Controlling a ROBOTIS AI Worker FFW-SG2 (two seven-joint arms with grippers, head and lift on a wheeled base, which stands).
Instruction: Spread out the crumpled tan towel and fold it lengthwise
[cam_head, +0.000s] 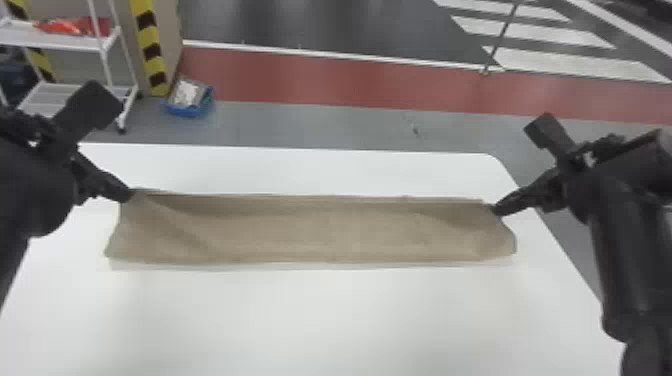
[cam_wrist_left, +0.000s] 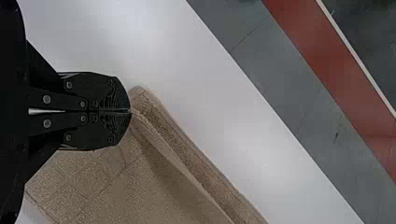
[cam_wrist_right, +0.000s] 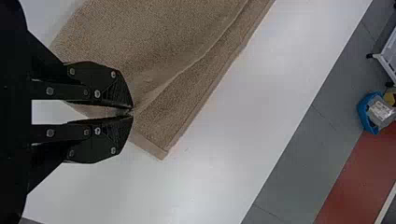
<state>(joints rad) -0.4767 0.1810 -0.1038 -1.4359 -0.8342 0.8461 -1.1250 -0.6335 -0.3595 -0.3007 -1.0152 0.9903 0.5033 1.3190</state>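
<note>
The tan towel (cam_head: 320, 230) lies as a long band across the white table, its near layer folded over toward the far edge. At its far left corner is my left gripper (cam_head: 131, 194), and at its far right corner my right gripper (cam_head: 494, 209). In the left wrist view, the left gripper (cam_wrist_left: 130, 111) is shut on the upper layer of the towel (cam_wrist_left: 154, 186), beside the lower layer's edge. The right wrist view has the right gripper (cam_wrist_right: 131, 112) pinching the upper layer of the towel (cam_wrist_right: 154, 42) at its tips, with the lower layer's corner sticking out beyond.
The white table (cam_head: 320, 320) extends in front of the towel and in a strip behind it. On the floor beyond stand a white shelf cart (cam_head: 65, 42) at the far left and a blue bin (cam_head: 189, 102).
</note>
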